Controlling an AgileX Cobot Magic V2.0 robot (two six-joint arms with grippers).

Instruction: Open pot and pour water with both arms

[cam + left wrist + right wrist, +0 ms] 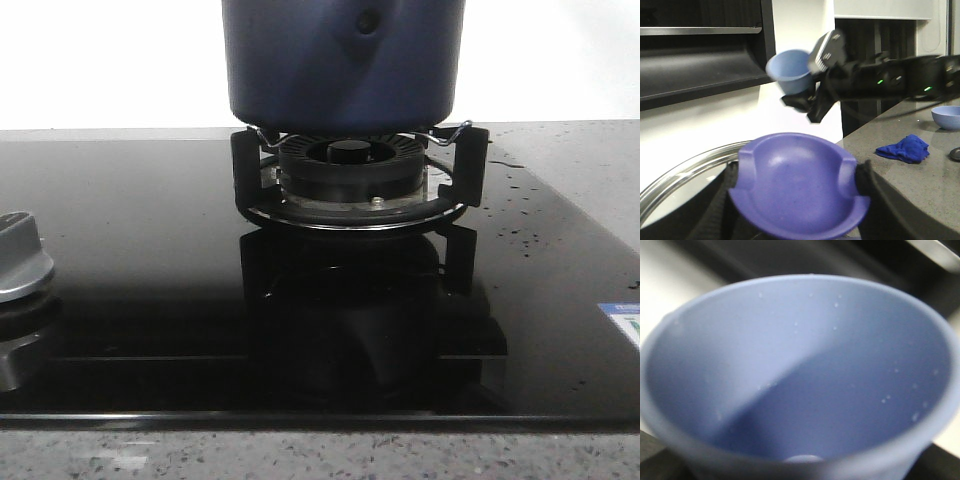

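Holding lid [685, 175] up by its purple knob [797, 185]: left gripper [795, 196] closed on the knob, black fingers [866, 182] pressed on either side, glass and steel rim hanging below, wall and cupboard behind rather than the stove. Seated on the burner ring [350, 165], mid-stove [150, 260]: the pot [345, 60], dark blue, upright, top cut off in the front view, so open mouth not directly confirmed.

Gripping a light-blue cup [790, 70] in mid-air: right gripper [801, 100], clamped low around the cup's base, cup tipped. Right wrist view: cup [800, 370] interior showing only scattered droplets on the wall; probably little or no water left, but blurred, bottom partly hidden.

Step in hand, by judgement: pot opened, pouring stage under way or near its end.

Next move, as judged: if water remains, bring cup rim over the pot mouth and tip further; otherwise level the cup and withdraw. Lid to be kept well aside until cup clears, then lowered square onto the pot. Droplets [520, 205] noted on stove right of burner; slow tilt advised.
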